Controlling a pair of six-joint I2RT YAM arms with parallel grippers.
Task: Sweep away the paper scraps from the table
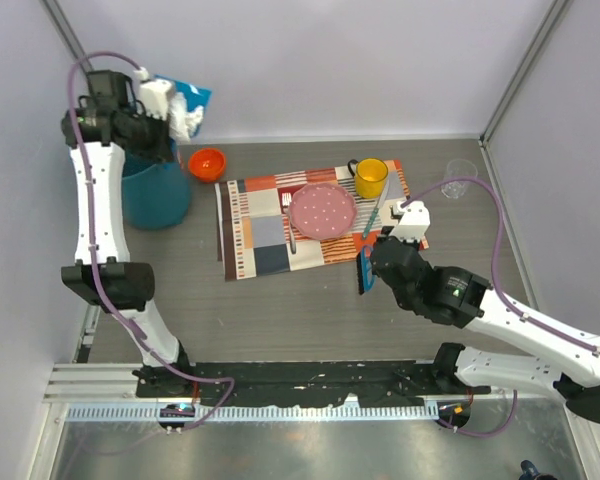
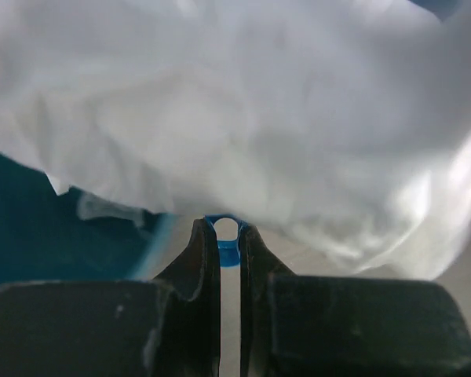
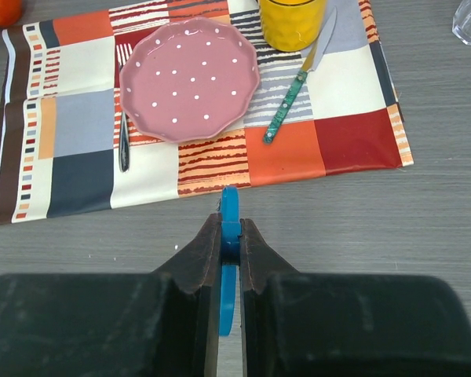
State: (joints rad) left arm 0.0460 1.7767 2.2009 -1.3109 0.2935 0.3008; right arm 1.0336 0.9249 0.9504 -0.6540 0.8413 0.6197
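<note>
White scraps [image 2: 243,102] lie heaped in a blue dustpan [image 1: 195,97]. The left gripper [image 2: 228,229] holds the pan up off the table [image 1: 280,310], at about 10 o'clock in the top view. Its jaws are clamped on the looped blue handle. In the left wrist view the paper fills nearly everything, and the teal of the bin [image 1: 155,195] shows under it at 8 o'clock. From above, the bin stands on the table just below the raised pan, with an orange bowl [image 1: 207,162] close at its 2 o'clock.

The right gripper [image 3: 230,224] is pinched tight on the thin handle of a blue brush [image 1: 364,268], which hangs near the mat's [image 1: 260,235] 4 o'clock corner. I cannot tell whether the brush touches the table.

On the patchwork mat:
- a pink dotted plate [image 1: 322,210] sits near the middle
- a yellow mug [image 1: 370,178] stands at the plate's 2 o'clock
- a green-handled knife [image 3: 290,98] lies slantwise at its 3 o'clock
- a fork [image 3: 123,141] lies along its 9 o'clock side, partly under the rim

A clear glass [image 1: 460,180] stands off the mat at the table's 2 o'clock.
</note>
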